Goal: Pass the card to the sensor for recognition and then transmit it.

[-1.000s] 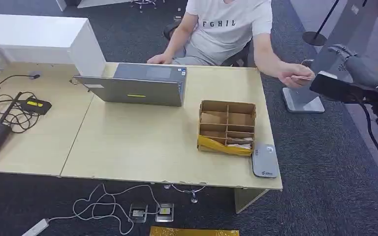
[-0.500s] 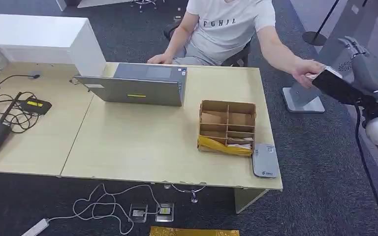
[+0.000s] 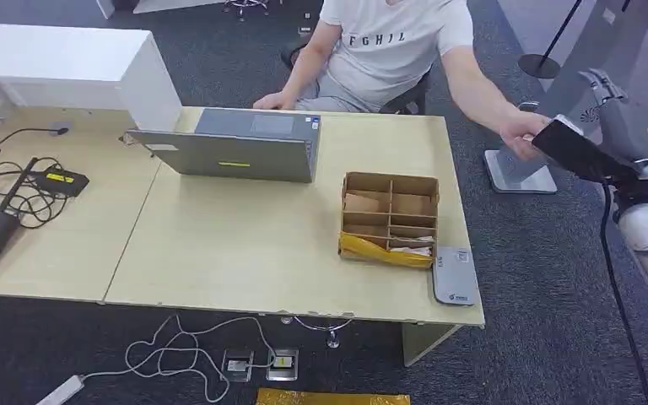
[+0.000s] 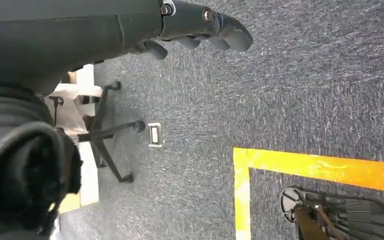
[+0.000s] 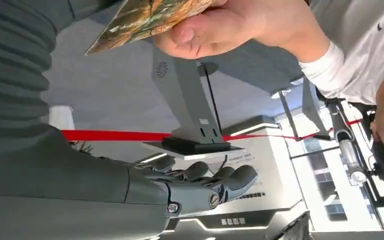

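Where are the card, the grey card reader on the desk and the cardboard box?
card point(image 5: 145, 20), right wrist view, on its patterned face beside the person's thumb.
card reader point(image 3: 455, 276), head view, on the middle of its grey top.
cardboard box point(image 3: 386, 251), head view, on its yellow front wall.

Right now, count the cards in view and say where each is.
1. The card is held by the person's hand, close to the robot's right hand. The cardboard box on the table may hide more.

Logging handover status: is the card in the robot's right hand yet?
Not yet. The card is pinched by the person's hand; the right hand has its fingers apart, holding nothing.
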